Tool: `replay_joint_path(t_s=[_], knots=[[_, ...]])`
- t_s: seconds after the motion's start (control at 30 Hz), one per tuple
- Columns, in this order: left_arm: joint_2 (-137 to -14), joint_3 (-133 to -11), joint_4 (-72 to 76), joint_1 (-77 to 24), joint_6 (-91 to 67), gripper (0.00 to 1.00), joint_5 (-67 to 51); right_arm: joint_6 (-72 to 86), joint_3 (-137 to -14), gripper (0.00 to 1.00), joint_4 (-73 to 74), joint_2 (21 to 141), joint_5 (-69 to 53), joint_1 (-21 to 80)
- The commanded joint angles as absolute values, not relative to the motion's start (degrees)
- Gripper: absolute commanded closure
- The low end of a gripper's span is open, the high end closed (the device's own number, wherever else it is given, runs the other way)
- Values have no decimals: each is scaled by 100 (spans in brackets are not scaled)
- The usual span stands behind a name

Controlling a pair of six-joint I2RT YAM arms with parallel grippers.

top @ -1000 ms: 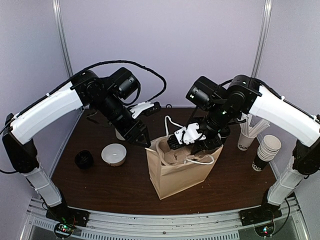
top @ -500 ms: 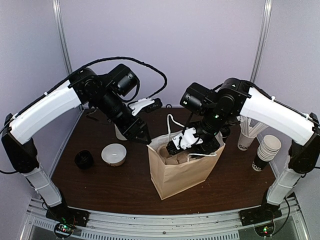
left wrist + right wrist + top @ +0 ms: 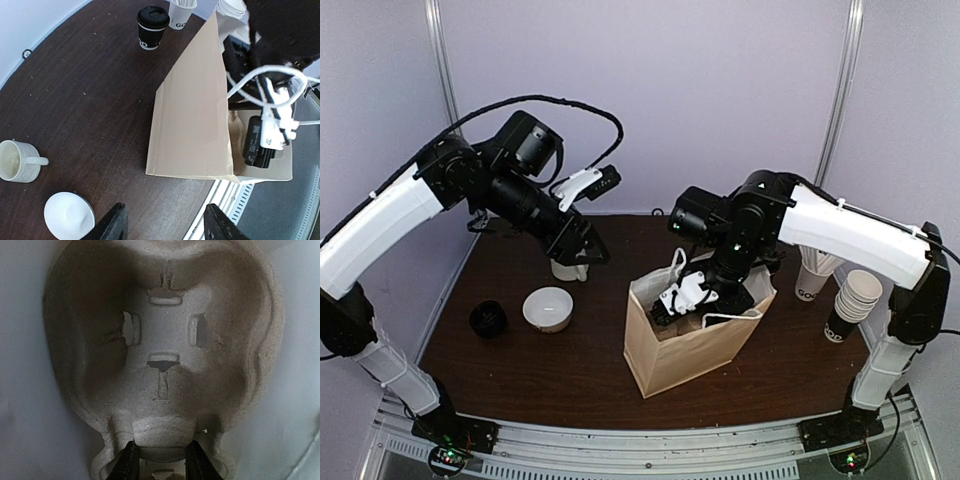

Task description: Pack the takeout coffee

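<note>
The takeout coffee point(image 3: 152, 27), a black cup with a black dome lid, stands on the table beyond the bag in the left wrist view. My right arm hides it in the top view. A brown paper bag point(image 3: 685, 345) stands open at mid-table and also shows in the left wrist view point(image 3: 192, 115). My right gripper point(image 3: 685, 300) reaches down into the bag. It is shut on the rim of a grey pulp cup carrier point(image 3: 165, 355), whose empty cup well fills the right wrist view. My left gripper point(image 3: 582, 250) is open and empty, left of the bag.
A cream mug point(image 3: 17, 161) and a white bowl point(image 3: 548, 308) sit left of the bag. A small black round object point(image 3: 488, 319) lies further left. A stack of paper cups point(image 3: 855, 300) and a cup of stirrers point(image 3: 812, 280) stand at the right.
My left gripper has risen a little. My right gripper has gone lower into the bag with the carrier. The bag shifted slightly right.
</note>
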State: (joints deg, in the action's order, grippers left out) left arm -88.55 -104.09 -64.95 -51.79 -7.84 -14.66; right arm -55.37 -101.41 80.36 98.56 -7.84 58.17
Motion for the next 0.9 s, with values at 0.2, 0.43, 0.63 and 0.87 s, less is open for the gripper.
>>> replay_joint_path(t_s=[0.2, 0.43, 0.63, 0.87], knots=[[-8127, -9776, -5814, -4939, -867, 45, -1263, -5532, -9855, 76, 7811, 10393, -1226, 5846], [-8003, -9586, -5750, -4904, -904, 45, -1257, -5521, -9704, 76, 7598, 10768, -1391, 5845], [-7930, -9481, -5688, -4887, -908, 45, -1269, -5507, -9509, 71, 7328, 10882, -1454, 5845], [-7941, -9362, -5630, -4854, -893, 45, -1310, -5503, -9587, 51, 7382, 10785, -1469, 5838]])
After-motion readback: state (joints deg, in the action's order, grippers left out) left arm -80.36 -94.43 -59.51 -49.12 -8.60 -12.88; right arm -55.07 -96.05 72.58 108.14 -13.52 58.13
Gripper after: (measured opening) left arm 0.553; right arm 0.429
